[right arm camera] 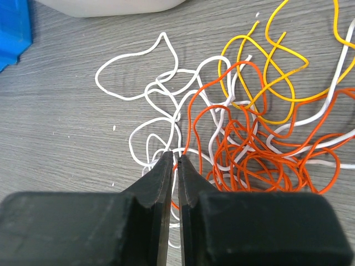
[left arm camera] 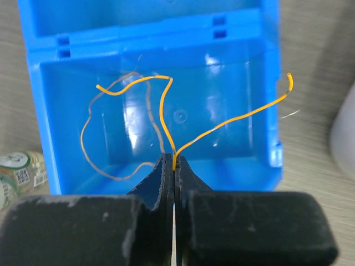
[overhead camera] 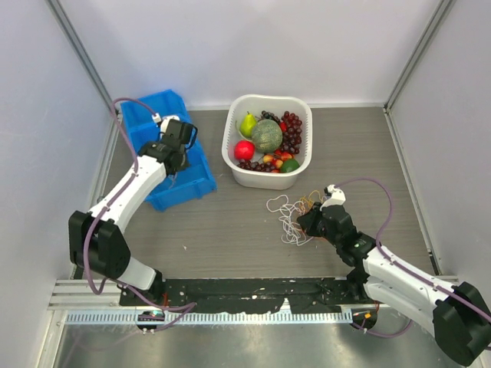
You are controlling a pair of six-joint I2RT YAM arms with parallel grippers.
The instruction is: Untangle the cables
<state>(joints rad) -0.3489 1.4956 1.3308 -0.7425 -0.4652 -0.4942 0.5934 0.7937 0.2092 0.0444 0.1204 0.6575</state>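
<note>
A tangle of thin cables in white, orange-red and yellow-orange lies on the grey table in front of the white basket. My right gripper is down at the near edge of that tangle. In the right wrist view its jaws stand a narrow slit apart, and white and orange strands run into the slit. I cannot tell whether they are pinched. My left gripper hovers over the blue bin. It is shut on one yellow-orange cable, whose two ends trail over the bin.
A white basket full of fruit stands at the back centre, just behind the tangle; its edge shows in the right wrist view. A labelled bottle lies left of the bin. Enclosure walls close in left, right and behind.
</note>
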